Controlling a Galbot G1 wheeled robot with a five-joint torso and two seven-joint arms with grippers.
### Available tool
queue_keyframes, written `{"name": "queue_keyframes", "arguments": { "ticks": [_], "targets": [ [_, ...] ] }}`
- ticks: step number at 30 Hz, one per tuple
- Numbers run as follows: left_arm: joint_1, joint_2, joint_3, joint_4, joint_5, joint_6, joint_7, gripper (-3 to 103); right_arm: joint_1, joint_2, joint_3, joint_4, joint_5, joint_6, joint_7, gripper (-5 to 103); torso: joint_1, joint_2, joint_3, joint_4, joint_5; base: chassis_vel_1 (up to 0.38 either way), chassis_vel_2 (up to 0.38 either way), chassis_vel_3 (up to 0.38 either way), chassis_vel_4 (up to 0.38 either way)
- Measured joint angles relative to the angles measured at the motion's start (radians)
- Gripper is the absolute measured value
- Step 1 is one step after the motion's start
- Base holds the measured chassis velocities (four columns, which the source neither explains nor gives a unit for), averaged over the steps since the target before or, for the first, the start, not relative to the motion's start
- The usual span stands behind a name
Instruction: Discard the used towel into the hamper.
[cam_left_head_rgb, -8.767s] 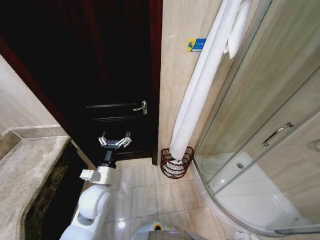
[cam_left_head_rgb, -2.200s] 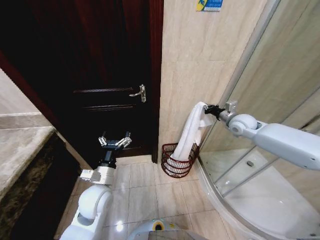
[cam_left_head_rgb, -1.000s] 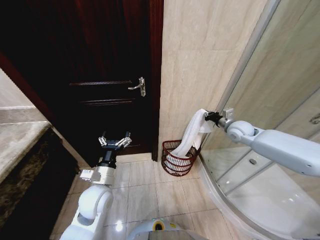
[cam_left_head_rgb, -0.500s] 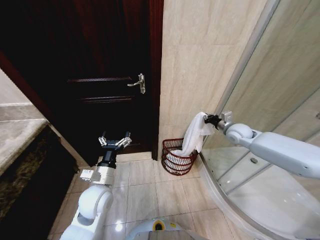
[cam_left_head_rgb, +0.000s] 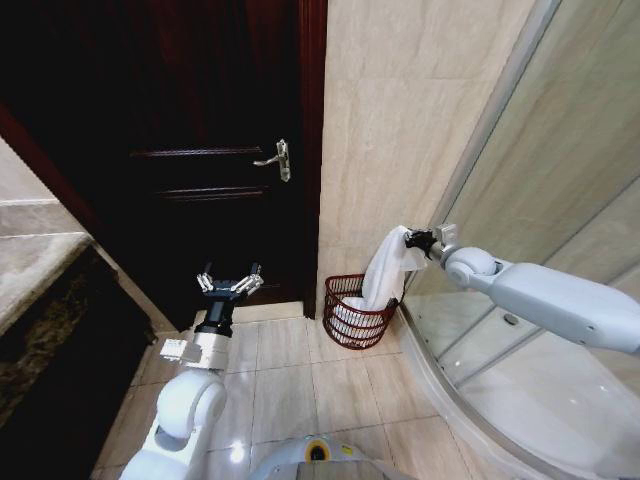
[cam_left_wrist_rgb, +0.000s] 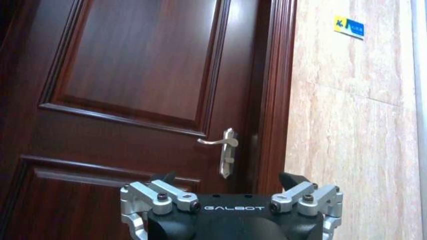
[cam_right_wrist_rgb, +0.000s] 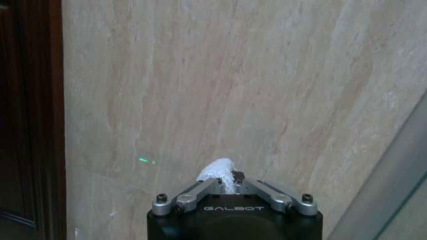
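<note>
The white towel (cam_left_head_rgb: 385, 268) hangs from my right gripper (cam_left_head_rgb: 413, 240), which is shut on its top end against the beige tiled wall. The towel's lower part is piled inside the hamper (cam_left_head_rgb: 356, 312), a small reddish-brown openwork basket on the floor beside the door frame. In the right wrist view the closed fingers (cam_right_wrist_rgb: 200, 191) pinch a tuft of the towel (cam_right_wrist_rgb: 219, 171). My left gripper (cam_left_head_rgb: 230, 283) is held up open in front of the dark door, well left of the hamper; the same left gripper (cam_left_wrist_rgb: 227, 197) shows spread wide in the left wrist view.
A dark wooden door (cam_left_head_rgb: 190, 150) with a metal handle (cam_left_head_rgb: 277, 158) stands left of the hamper. The curved glass shower enclosure (cam_left_head_rgb: 540, 190) lies to the right. A stone counter (cam_left_head_rgb: 30, 270) is at the left. Beige floor tiles (cam_left_head_rgb: 300, 390) are free in front.
My right gripper has come down with the towel, more of which now sits in the hamper. The head camera has tilted slightly. The left arm has not moved.
</note>
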Motion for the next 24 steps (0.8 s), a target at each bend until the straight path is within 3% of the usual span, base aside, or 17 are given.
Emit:
{"name": "queue_keyframes", "arguments": {
  "ticks": [6, 11, 12, 13, 15, 18, 24],
  "targets": [
    [0.0, 0.0, 0.0, 0.0, 0.0, 0.0, 0.0, 100, 0.0, -0.003, -0.005, 0.0, -0.018, -0.013, 0.009, -2, -0.001, -0.003, -0.002, -0.0001, 0.0, 0.0, 0.0, 0.0, 0.0],
    [0.0, 0.0, 0.0, 0.0, 0.0, 0.0, 0.0, 100, 0.0, -0.017, -0.009, 0.0, -0.034, -0.015, 0.051, 18, -0.001, -0.001, -0.001, 0.0, 0.0, 0.0, 0.0, 0.0, 0.0],
    [0.0, 0.0, 0.0, 0.0, 0.0, 0.0, 0.0, 100, 0.0, -0.02, -0.009, -0.001, -0.034, -0.015, 0.054, 18, -0.001, -0.001, -0.001, 0.0, 0.0, 0.0, 0.0, 0.0, 0.0],
    [0.0, 0.0, 0.0, 0.0, 0.0, 0.0, 0.0, 100, 0.0, -0.023, -0.009, -0.002, -0.034, -0.015, 0.057, 28, 0.0, 0.0, 0.0, 0.0, 0.0, 0.0, 0.0, 0.0, 0.0],
    [0.0, 0.0, 0.0, 0.0, 0.0, 0.0, 0.0, 100, 0.0, -0.025, -0.009, -0.002, -0.034, -0.015, 0.06, 28, 0.0, 0.001, 0.0, 0.0, 0.0, 0.0, 0.0, 0.0, 0.0],
    [0.0, 0.0, 0.0, 0.0, 0.0, 0.0, 0.0, 100, 0.0, -0.034, -0.012, -0.003, -0.035, -0.018, 0.078, 45, 0.001, 0.003, 0.001, 0.0, 0.0, 0.0, 0.0, 0.0, 0.0],
    [0.0, 0.0, 0.0, 0.0, 0.0, 0.0, 0.0, 100, 0.0, -0.036, -0.013, -0.002, -0.035, -0.026, 0.091, 61, 0.002, 0.004, 0.002, 0.0, 0.0, 0.0, 0.0, 0.0, 0.0]
  ]
}}
